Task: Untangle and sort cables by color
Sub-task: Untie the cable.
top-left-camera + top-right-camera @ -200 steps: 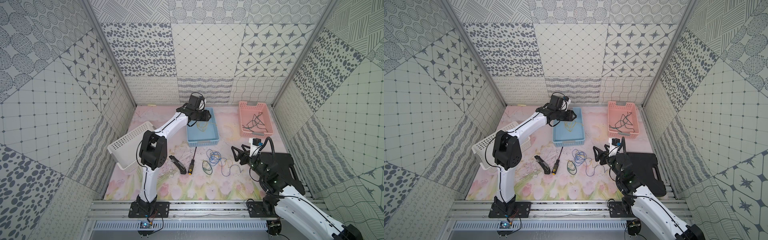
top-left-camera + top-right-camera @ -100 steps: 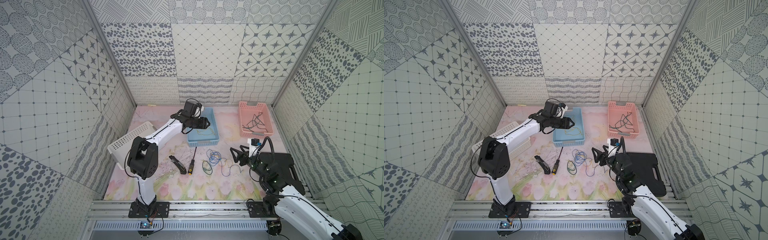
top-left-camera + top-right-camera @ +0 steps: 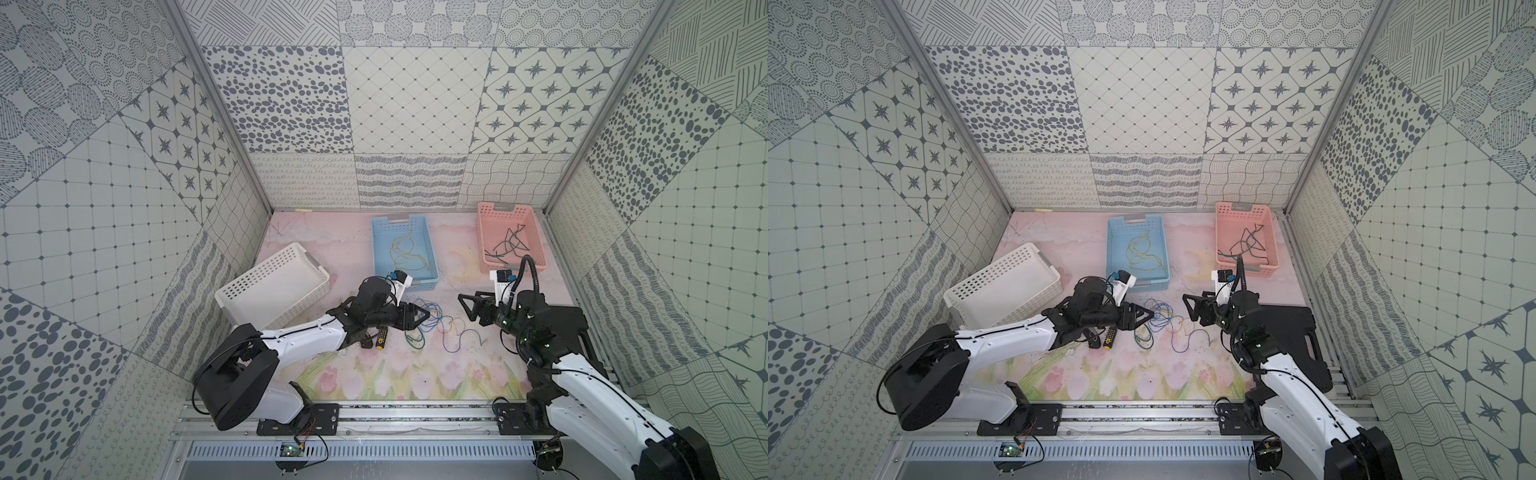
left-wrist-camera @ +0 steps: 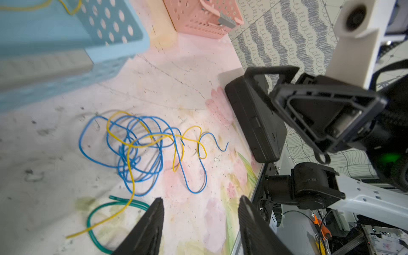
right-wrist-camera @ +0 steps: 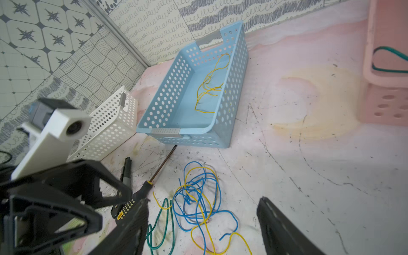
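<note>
Flanking cables, fingers spread, perhaps hovering.

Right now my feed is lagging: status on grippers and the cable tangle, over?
Left gripper open, empty. Right gripper open, empty, tangle between them. Blue-yellow tangle unsorted on the mat, green cable beside it. Screwdriver close by.

Bright even light; wrist views blurred, edge-warped.
</note>
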Robot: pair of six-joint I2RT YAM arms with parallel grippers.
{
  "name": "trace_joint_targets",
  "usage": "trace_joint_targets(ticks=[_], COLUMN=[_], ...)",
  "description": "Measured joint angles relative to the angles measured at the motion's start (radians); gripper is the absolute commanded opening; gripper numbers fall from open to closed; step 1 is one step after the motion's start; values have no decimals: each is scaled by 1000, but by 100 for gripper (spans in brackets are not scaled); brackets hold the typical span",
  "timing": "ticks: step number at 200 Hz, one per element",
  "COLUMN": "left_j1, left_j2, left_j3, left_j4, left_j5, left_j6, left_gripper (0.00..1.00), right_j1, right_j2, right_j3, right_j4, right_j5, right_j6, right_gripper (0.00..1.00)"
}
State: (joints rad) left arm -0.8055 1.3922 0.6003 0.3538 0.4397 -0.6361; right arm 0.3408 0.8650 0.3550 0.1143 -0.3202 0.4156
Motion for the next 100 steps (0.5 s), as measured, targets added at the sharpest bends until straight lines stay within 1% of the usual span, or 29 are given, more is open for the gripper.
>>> trace_joint_targets(ticks=[9,22,37,47,53,65,86,100], left_j1=[-28,-58,-77,-82,-82,-81,-68,-60], left_j2=[-1,1,9,16,21,33,53,65], left_j3=[-37,-80,-123,-150,-163,-185,-210,-220], left_j4=[32,77,134,172,194,237,304,343], left_j5=[-12,-37,-65,-90,-100,-117,-135,-139], left_j6=[-18,-38,-59,-68,-72,-89,-114,-130], left_gripper=[55,56,58,58,59,58,58,58], right_j1=[0,11,54,94,113,143,164,171], right_j2=[36,85,130,153,168,211,298,348], right_j3=[21,50,79,94,103,125,162,185], right_j4=[-24,-61,-116,-152,-167,-204,-247,-275], right_j5=[-20,-39,-28,-5,7,29,70,95], right_j6=[-8,-15,-40,-56,-65,-82,-101,-114], right_gripper=[70,70,69,69,66,63,56,55])
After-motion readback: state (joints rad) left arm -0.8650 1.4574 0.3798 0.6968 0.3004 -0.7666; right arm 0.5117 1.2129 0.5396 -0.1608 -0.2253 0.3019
